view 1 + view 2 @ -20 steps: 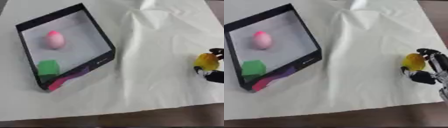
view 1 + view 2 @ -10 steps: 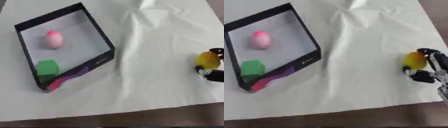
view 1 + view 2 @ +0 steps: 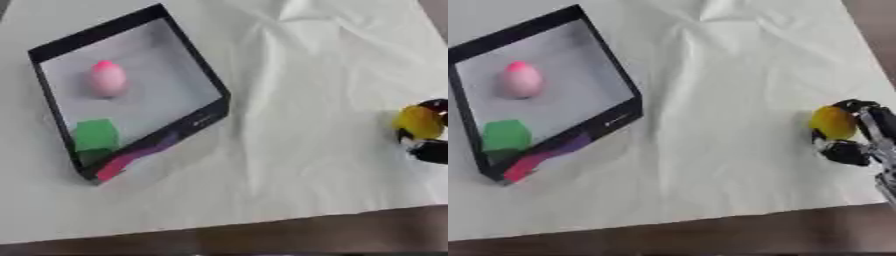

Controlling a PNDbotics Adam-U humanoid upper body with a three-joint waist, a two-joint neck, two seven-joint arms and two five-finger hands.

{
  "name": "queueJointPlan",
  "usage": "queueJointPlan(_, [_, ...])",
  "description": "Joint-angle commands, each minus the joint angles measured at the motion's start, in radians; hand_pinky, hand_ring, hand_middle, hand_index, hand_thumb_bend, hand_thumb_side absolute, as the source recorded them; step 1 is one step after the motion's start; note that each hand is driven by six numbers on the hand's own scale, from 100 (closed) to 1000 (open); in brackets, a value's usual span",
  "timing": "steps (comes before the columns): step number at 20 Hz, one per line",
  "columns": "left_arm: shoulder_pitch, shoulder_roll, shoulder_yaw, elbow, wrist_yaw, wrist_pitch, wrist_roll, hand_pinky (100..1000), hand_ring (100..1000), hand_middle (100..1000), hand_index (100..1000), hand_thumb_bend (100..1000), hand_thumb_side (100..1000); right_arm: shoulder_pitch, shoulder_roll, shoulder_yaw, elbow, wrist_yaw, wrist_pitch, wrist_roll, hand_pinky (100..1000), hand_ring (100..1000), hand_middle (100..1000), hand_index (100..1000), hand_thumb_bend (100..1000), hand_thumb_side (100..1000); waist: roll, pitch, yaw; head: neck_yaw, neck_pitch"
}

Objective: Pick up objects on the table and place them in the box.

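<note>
At right edge of tabletop (image 3: 710, 125), right hand (image 3: 859, 140) curled round yellow ball (image 3: 833, 122), fingers and thumb wrapping it. Ball sits low over white cloth, well apart from black box (image 3: 614, 65) at left. Box holds pink egg (image 3: 521, 80) and green block (image 3: 506, 135). Ball judged light, smooth, likely slippery; wrap round widest part. Right eye view shows fingers and wrist; left eye view crops them. Left hand absent.

No legible text anywhere.
</note>
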Motion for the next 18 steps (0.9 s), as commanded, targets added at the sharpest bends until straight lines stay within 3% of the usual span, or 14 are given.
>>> queueJointPlan(1, [-0.012, 0.022, 0.007, -0.005, -0.001, -0.003, -0.003, 713, 587, 782, 835, 391, 531, 0.004, -0.031, -0.019, -0.034, -0.025, -0.01, -0.021, 809, 626, 624, 748, 140, 100, 0.011, -0.004, -0.001, 0.001, -0.002])
queueJointPlan(4, [-0.01, 0.024, 0.009, -0.005, -0.002, -0.003, -0.002, 713, 587, 782, 835, 389, 530, 0.005, -0.032, -0.032, -0.036, -0.038, -0.036, -0.047, 810, 625, 622, 747, 118, 100, 0.009, -0.006, -0.002, 0.004, -0.002])
queueJointPlan(5, [-0.01, 0.025, 0.009, -0.005, -0.002, -0.004, -0.002, 713, 587, 782, 835, 389, 530, 0.004, -0.034, -0.037, -0.036, -0.042, -0.047, -0.057, 809, 621, 620, 744, 100, 199, 0.009, -0.007, -0.002, 0.004, -0.002])
queueJointPlan(6, [-0.01, 0.025, 0.009, -0.005, -0.002, -0.004, -0.002, 714, 587, 782, 835, 389, 530, 0.001, -0.037, -0.044, -0.036, -0.046, -0.062, -0.07, 808, 616, 614, 741, 110, 100, 0.008, -0.008, -0.002, 0.005, -0.002])
queueJointPlan(9, [-0.01, 0.027, 0.009, -0.006, -0.003, -0.004, -0.002, 714, 588, 783, 836, 388, 529, -0.017, -0.061, -0.065, -0.036, -0.064, -0.111, -0.125, 812, 598, 598, 729, 100, 100, 0.007, -0.011, -0.002, 0.006, -0.002])
queueJointPlan(11, [-0.008, 0.03, 0.009, -0.006, -0.004, -0.004, -0.003, 714, 588, 783, 836, 387, 528, -0.044, -0.105, -0.072, -0.036, -0.086, -0.172, -0.165, 814, 591, 593, 725, 103, 100, 0.006, -0.015, -0.002, 0.008, -0.002])
queueJointPlan(13, [-0.007, 0.034, 0.009, -0.007, -0.006, -0.004, -0.004, 715, 589, 783, 836, 387, 525, -0.096, -0.176, -0.072, -0.036, -0.116, -0.254, -0.194, 809, 588, 591, 722, 102, 100, 0.005, -0.021, -0.004, 0.006, -0.002])
queueJointPlan(15, [-0.008, 0.037, 0.006, -0.009, -0.008, -0.004, -0.008, 715, 591, 783, 837, 388, 523, -0.197, -0.28, -0.055, -0.036, -0.163, -0.329, -0.194, 805, 592, 595, 724, 120, 100, 0.003, -0.032, -0.003, 0.0, -0.002])
queueJointPlan(18, [-0.009, 0.037, 0.0, -0.012, -0.01, -0.004, -0.016, 716, 592, 783, 837, 389, 519, -0.422, -0.391, 0.006, -0.036, -0.256, -0.373, -0.119, 802, 591, 596, 723, 131, 100, 0.002, -0.049, 0.004, -0.013, -0.002])
